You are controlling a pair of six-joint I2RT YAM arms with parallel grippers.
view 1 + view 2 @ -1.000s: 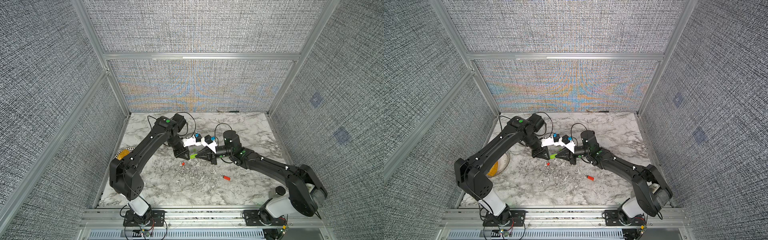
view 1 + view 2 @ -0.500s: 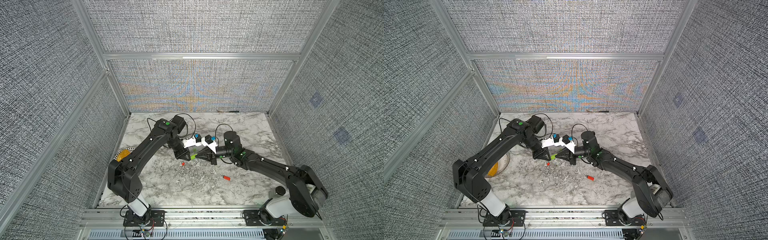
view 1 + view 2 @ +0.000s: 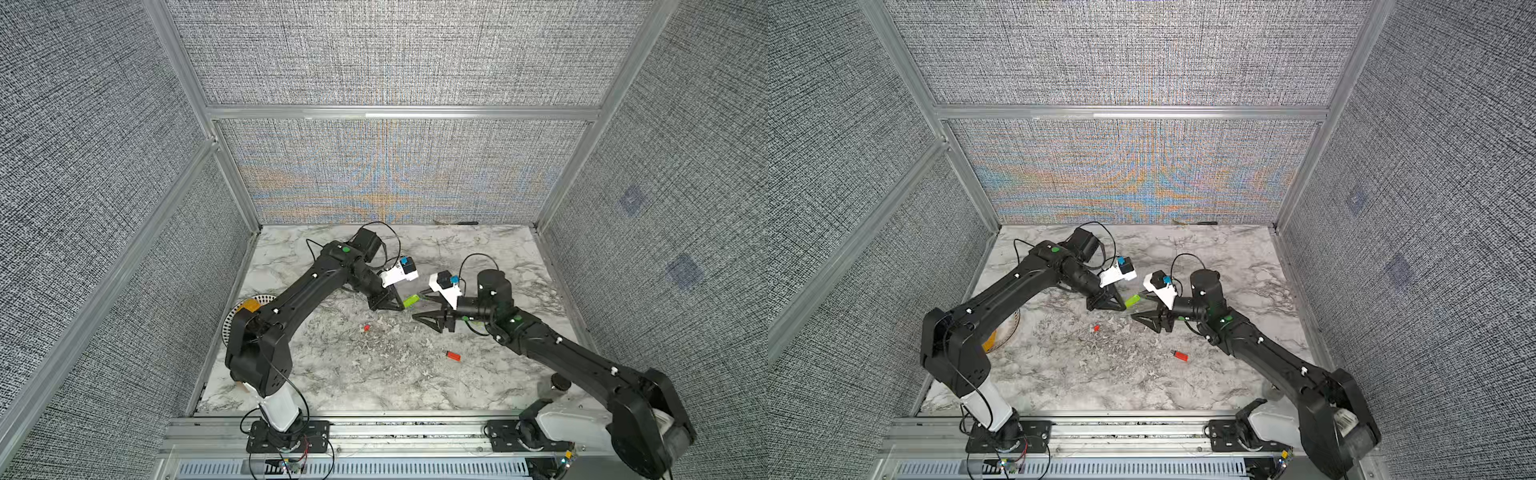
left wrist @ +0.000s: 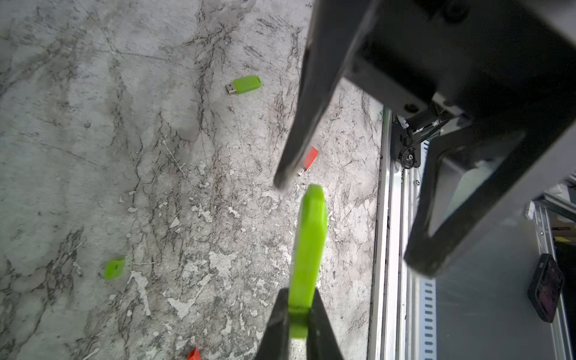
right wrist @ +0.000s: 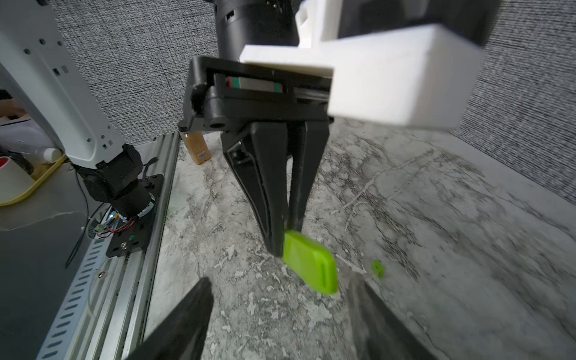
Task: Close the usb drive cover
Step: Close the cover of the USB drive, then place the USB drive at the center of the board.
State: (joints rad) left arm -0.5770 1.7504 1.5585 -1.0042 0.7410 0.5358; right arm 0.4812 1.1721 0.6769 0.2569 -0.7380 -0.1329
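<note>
The left fingers clamp a green usb stick; the right fingers gape empty; usb drive and cover lie apart.

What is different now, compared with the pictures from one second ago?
The right gripper has opened and drawn back from the green stick, toward its own side. The left gripper still stays shut on that stick, above the table. The red usb drive and the red cover lie apart on the table as before.
</note>
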